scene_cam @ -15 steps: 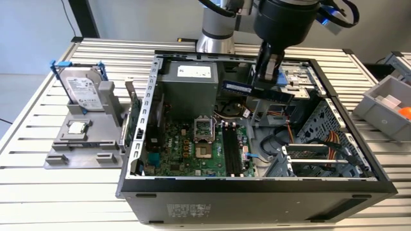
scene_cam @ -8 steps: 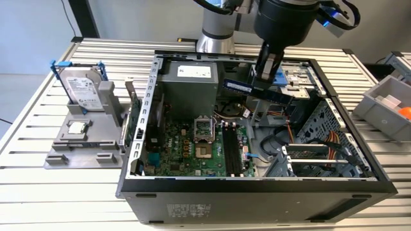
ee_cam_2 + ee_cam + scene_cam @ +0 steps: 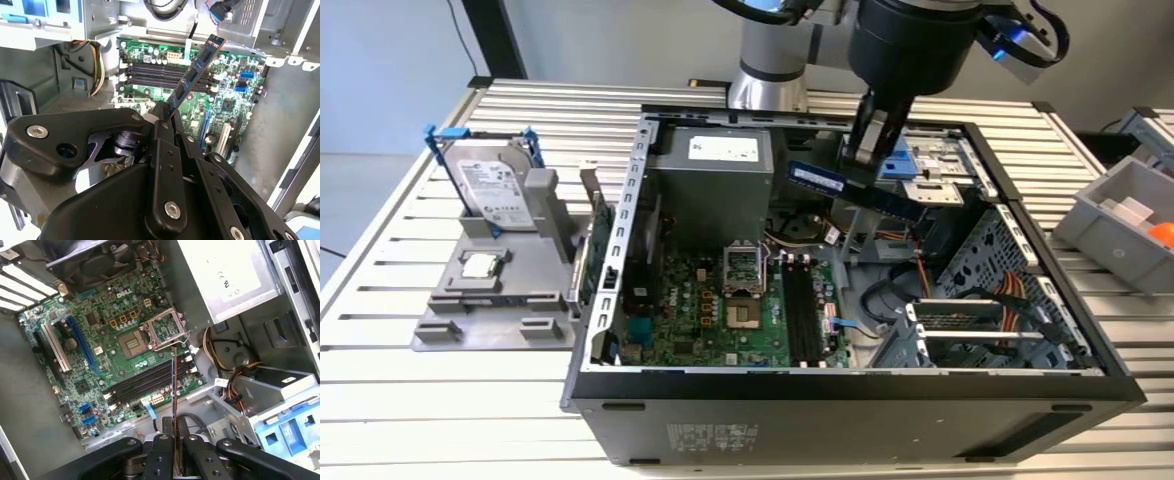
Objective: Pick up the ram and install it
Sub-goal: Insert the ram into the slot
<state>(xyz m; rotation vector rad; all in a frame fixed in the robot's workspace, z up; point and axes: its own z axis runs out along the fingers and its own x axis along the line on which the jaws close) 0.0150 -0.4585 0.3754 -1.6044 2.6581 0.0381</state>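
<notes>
The ram [image 3: 854,190] is a narrow blue-green stick with dark chips, and my gripper [image 3: 865,155] is shut on it. It hangs tilted above the open computer case [image 3: 854,385], over the case's back half. In the second wrist view the ram [image 3: 192,75] sticks out from the black fingers [image 3: 162,130] toward the green motherboard. In the first wrist view the ram [image 3: 174,390] appears edge-on, held by my gripper [image 3: 175,442] above the black memory slots [image 3: 145,382]. The slots [image 3: 803,300] lie lower, toward the case's front, with nothing seated in them.
A silver power supply [image 3: 707,170] and blue drive bays [image 3: 927,165] crowd the back of the case. In the exterior view's left, a grey holder [image 3: 494,310] carries a hard drive [image 3: 494,190] and a processor chip [image 3: 480,265]. A grey bin [image 3: 1121,215] stands at the right.
</notes>
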